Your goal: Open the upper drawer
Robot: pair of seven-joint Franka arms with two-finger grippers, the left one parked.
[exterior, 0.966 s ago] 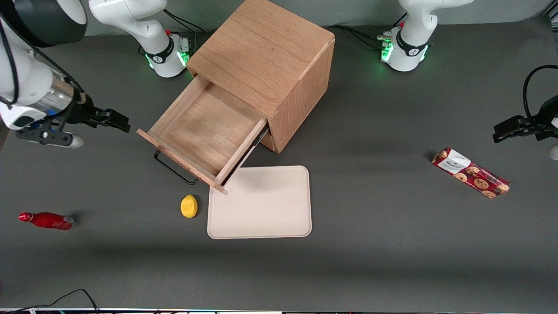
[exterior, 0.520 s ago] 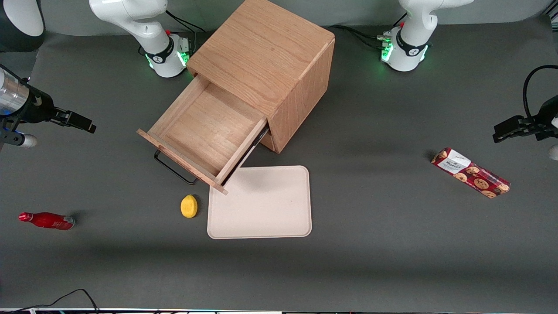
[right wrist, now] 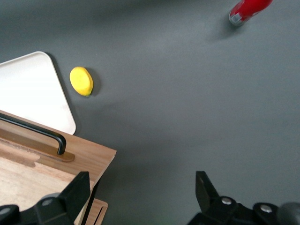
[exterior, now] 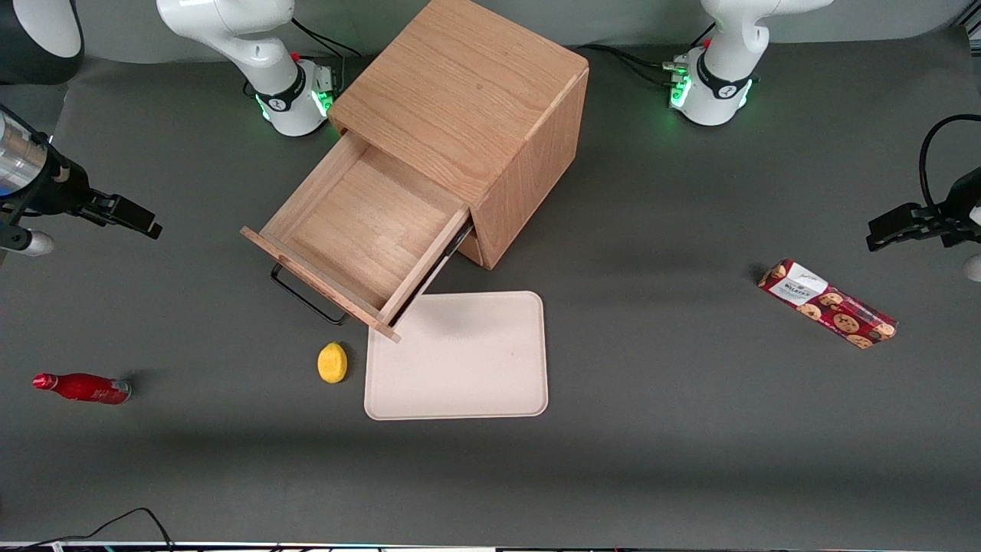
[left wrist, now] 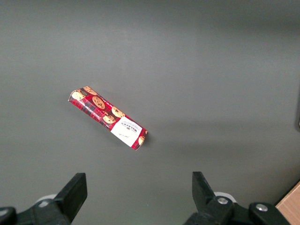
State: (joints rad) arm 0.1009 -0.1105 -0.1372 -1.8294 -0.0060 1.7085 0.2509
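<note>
Front view: the upper drawer (exterior: 360, 234) stands pulled well out of the oak cabinet (exterior: 467, 115), its inside bare, its black handle (exterior: 306, 300) facing the working arm's end of the worktop (exterior: 690, 383). The gripper (exterior: 126, 216) hangs well apart from the drawer, toward that same end, holding nothing. A tray (exterior: 457, 356) lies just beside the drawer front, a lemon (exterior: 332, 362) near it, a red bottle (exterior: 83, 388) farther off. The pull looks finished; a good close is a clean retreat, clear of the handle. Right wrist view: the fingers (right wrist: 75, 190) stand spread apart over bare worktop, the handle (right wrist: 35, 130), lemon (right wrist: 81, 81) and bottle (right wrist: 248, 9) in sight. The lower drawer is hidden under the upper one; the bottle is cut off.
</note>
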